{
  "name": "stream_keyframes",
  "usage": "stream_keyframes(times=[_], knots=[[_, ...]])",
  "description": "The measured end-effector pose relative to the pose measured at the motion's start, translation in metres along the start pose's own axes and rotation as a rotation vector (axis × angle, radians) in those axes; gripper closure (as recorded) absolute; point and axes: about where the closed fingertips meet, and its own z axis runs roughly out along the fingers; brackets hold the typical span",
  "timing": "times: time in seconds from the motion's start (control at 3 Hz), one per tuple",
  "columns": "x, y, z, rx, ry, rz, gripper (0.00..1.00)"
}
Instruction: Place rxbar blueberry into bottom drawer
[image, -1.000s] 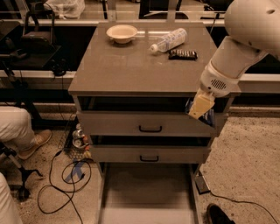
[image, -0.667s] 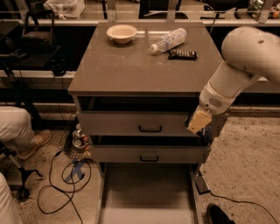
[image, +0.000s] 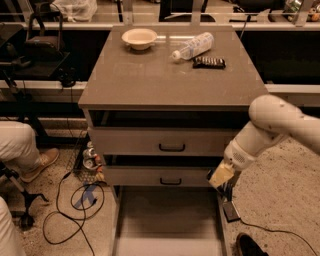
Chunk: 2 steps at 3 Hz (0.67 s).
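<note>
One hand (image: 220, 176) (low, right) beside bottom drawer (image: 167, 215).

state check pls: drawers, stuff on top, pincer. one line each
Bottom drawer: pulled out, visible floor bare.
Middle drawer: pushed in.
Top drawer: pushed in.
Bottle: on its side on the cabinet top.
Bowl: upright.
Dark bar: flat, beside the bottle.
Pincer: low, by the bottom drawer's right rail.

White arm (image: 285, 122) enters from 3 o'clock, elbow bent, forearm slanting toward 7 o'clock; gripper (image: 221, 176) low, at 5 o'clock from centre.
</note>
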Motion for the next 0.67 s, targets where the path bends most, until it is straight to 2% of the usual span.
stream_keyframes(times=[0.33,0.67], knots=[[0.0069,-0.0029,0.0188,-0.033,0.008,0.016,1.00],[0.0069,-0.0029,0.0188,-0.033,0.008,0.016,1.00]])
